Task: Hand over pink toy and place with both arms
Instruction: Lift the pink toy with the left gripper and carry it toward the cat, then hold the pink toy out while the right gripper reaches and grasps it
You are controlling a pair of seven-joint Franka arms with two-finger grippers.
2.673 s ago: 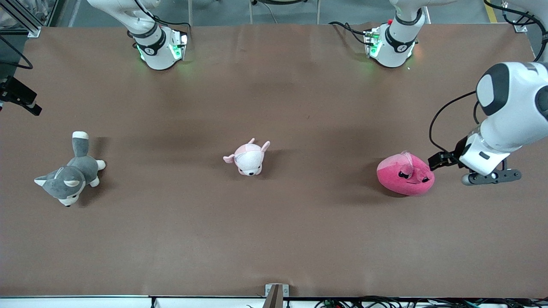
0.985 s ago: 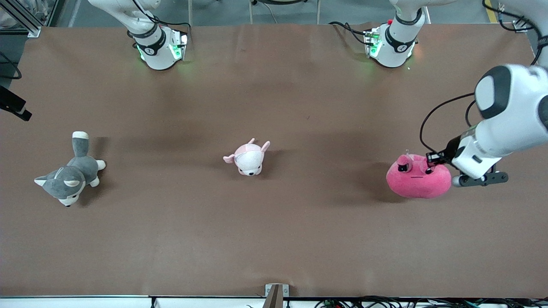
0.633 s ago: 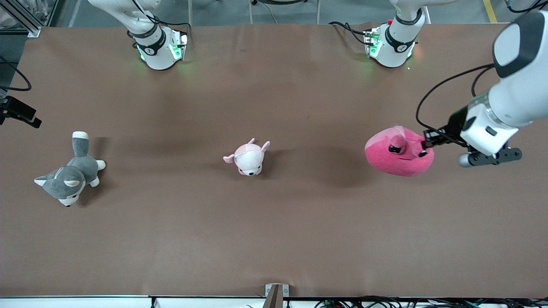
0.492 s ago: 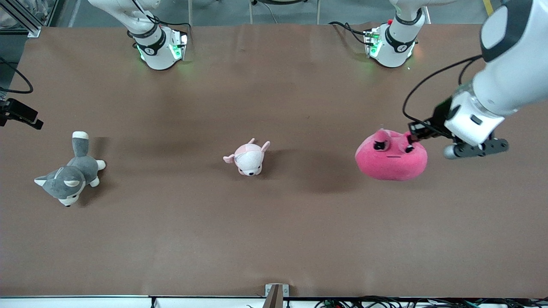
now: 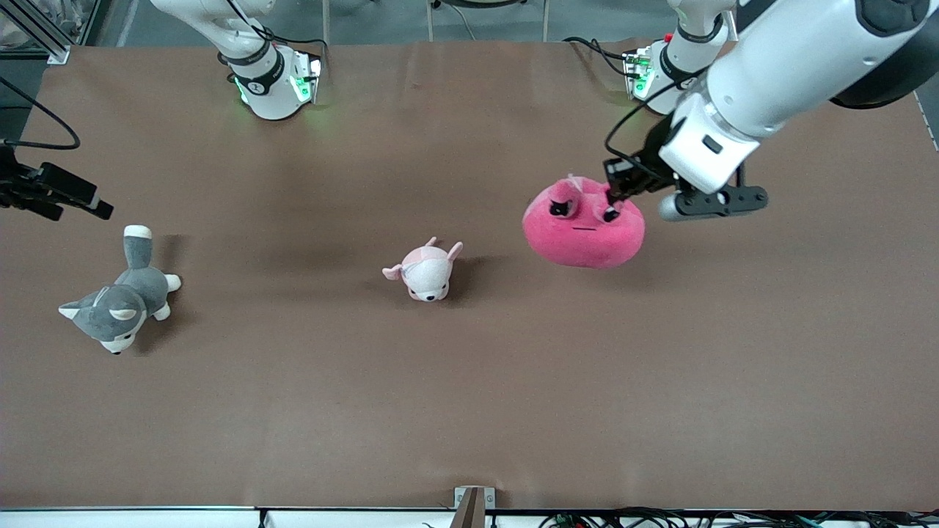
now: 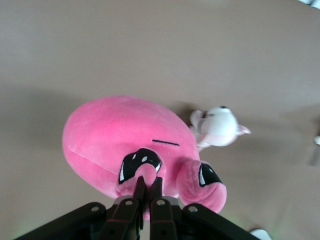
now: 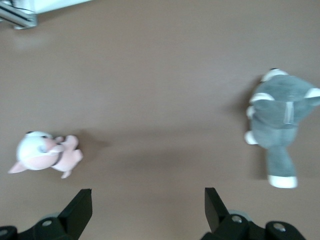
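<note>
— What is lying along the brown table point(image 5: 469, 411), starting at the right arm's end?

— The right gripper point(image 7: 145, 210) is hanging there with its fingers spread wide over bare table, near the grey-and-white husky plush point(image 5: 121, 297). The small pale pink-and-white puppy plush point(image 5: 425, 271) is sitting mid-table.

— And the hot-pink rounded blob plush point(image 5: 583, 227)?

— It is dangling in the air over the table beside the puppy, toward the left arm's end. The left gripper point(image 6: 147, 192) is pinching it narrowly by its top.

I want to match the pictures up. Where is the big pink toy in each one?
Front view: the pink toy hangs from the left hand, above the table.
Left wrist view: pink toy, pinched at the picture's lower edge.
Right wrist view: not there.
Shared landmark: the small puppy toy.
</note>
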